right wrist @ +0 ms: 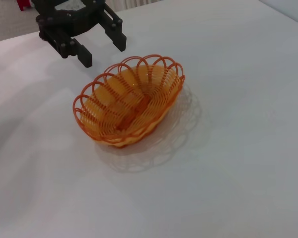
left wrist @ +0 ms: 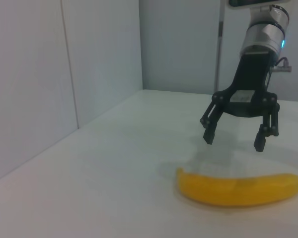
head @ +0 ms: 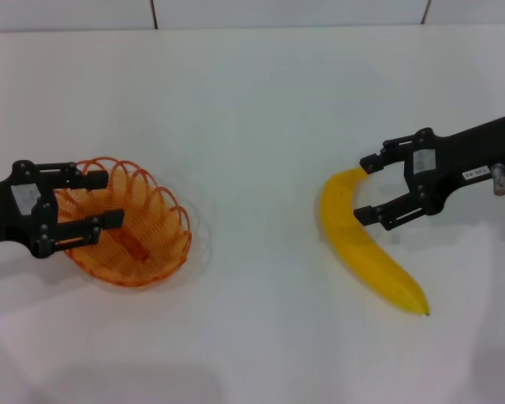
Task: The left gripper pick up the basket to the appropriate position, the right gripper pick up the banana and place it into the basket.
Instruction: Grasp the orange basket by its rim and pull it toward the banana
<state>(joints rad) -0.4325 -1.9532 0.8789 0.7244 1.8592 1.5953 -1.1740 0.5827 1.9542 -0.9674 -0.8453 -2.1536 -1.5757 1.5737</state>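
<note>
The orange wire basket [head: 164, 244] stands on the white table at the left and is empty; it also shows in the right wrist view [right wrist: 139, 130]. My left gripper [head: 107, 200] is open, hovering over the basket's left end. In the right wrist view the left gripper [right wrist: 102, 52] hangs just above the rim, apart from it. The yellow banana [head: 366, 248] lies on the table at the right. My right gripper [head: 364, 189] is open, its fingers near the banana's upper end. In the left wrist view the right gripper [left wrist: 233, 141] hovers above the banana [left wrist: 238, 188] without touching it.
The white table [head: 261, 126] stretches between basket and banana. A grey wall [left wrist: 64, 74] runs along the table's far edge.
</note>
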